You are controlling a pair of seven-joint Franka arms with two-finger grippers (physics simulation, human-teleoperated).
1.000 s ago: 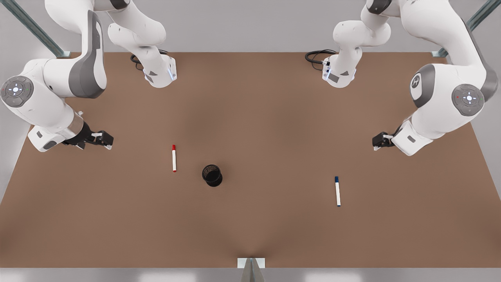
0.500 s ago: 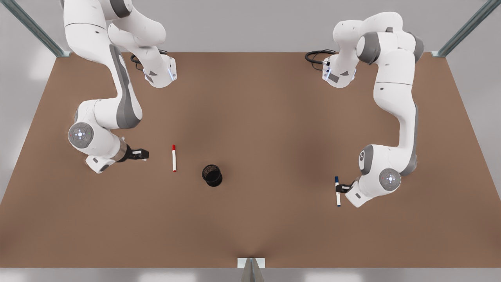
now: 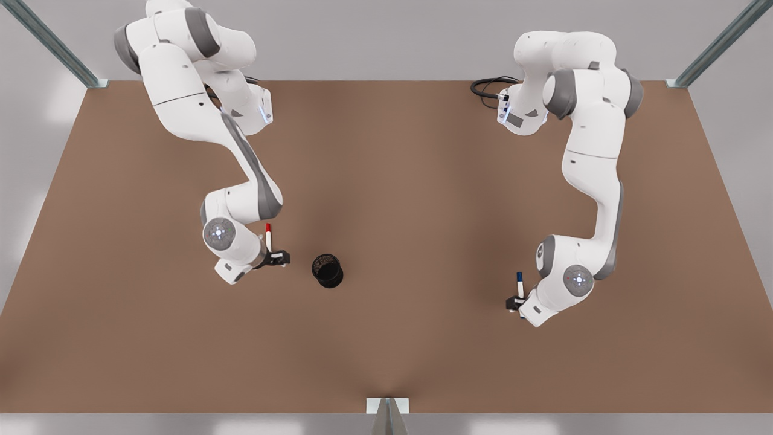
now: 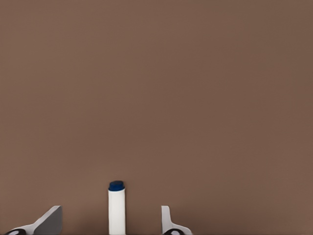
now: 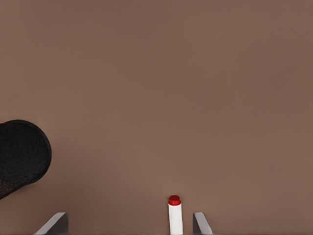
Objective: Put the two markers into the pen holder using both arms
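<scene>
Seen from high above and off the arms, looking steeply down over the whole brown worktop (image 3: 386, 338). Seen close from each wrist, low over the worktop: blue-capped marker (image 4: 116, 208) from the left, red-capped marker (image 5: 175, 214) and pen holder (image 5: 19, 155) from the right, all shared with the front view.

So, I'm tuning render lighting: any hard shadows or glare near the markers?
Front view: soft light, table darker mid-way, no hard shadow by the pen holder. Left wrist view: blue-capped marker between the open left hand casts none. Right wrist view: same for red-capped marker in the open right hand; no glare.
</scene>
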